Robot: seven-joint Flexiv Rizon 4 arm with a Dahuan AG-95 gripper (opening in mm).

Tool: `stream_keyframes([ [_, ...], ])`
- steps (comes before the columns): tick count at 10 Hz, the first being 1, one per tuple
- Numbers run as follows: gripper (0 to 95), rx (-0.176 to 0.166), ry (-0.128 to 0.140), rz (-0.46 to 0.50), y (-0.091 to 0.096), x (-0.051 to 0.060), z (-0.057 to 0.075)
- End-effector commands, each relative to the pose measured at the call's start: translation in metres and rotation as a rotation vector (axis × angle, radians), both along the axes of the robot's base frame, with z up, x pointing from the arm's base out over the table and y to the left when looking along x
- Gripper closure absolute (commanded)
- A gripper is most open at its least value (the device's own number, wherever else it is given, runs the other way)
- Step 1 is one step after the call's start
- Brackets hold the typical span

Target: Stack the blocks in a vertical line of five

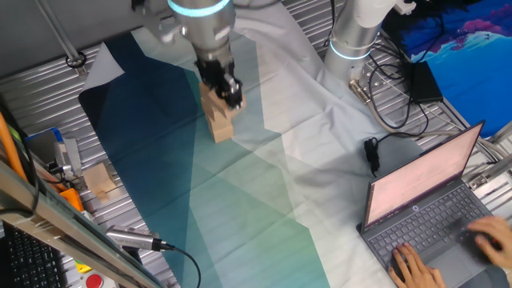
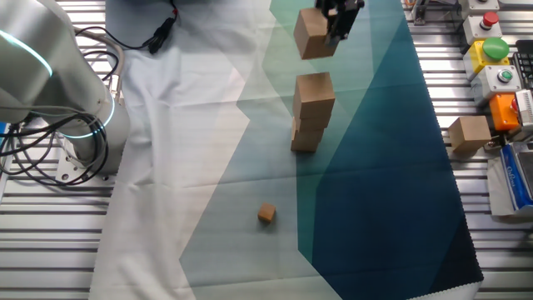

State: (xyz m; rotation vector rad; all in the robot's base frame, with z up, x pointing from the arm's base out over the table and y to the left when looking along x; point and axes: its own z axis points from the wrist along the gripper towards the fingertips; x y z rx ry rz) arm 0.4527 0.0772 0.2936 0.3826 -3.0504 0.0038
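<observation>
A short stack of light-tan wooden blocks [image 2: 312, 93] stands on the teal cloth, its lower blocks slightly offset; in the one fixed view the stack [image 1: 221, 126] sits just under the arm. My gripper [image 2: 337, 23] is shut on another block [image 2: 312, 35], which hangs above the stack with a visible gap below it. In the one fixed view my gripper [image 1: 226, 86] and the held block [image 1: 210, 99] partly hide the top of the stack. One more block [image 2: 469, 133] rests apart on the metal table, seen too as the loose block [image 1: 100, 180].
A much smaller wooden cube [image 2: 266, 214] lies on the cloth in front of the stack. A second robot base [image 2: 58, 92] with cables, a button box [image 2: 495, 50], and a laptop [image 1: 424, 208] with hands typing surround the cloth.
</observation>
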Motion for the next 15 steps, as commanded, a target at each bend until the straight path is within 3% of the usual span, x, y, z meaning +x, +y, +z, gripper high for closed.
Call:
stream_keyframes([
  [1,95.0,0.010,0.004,0.012,-0.015,-0.001,0.003],
  [4,95.0,0.016,-0.002,0.037,-0.036,-0.005,0.008],
  [8,95.0,0.029,-0.046,0.038,-0.061,-0.009,0.006],
  [11,95.0,0.036,-0.071,0.037,-0.067,-0.005,0.002],
  [15,95.0,0.063,-0.082,-0.020,-0.069,-0.003,-0.001],
])
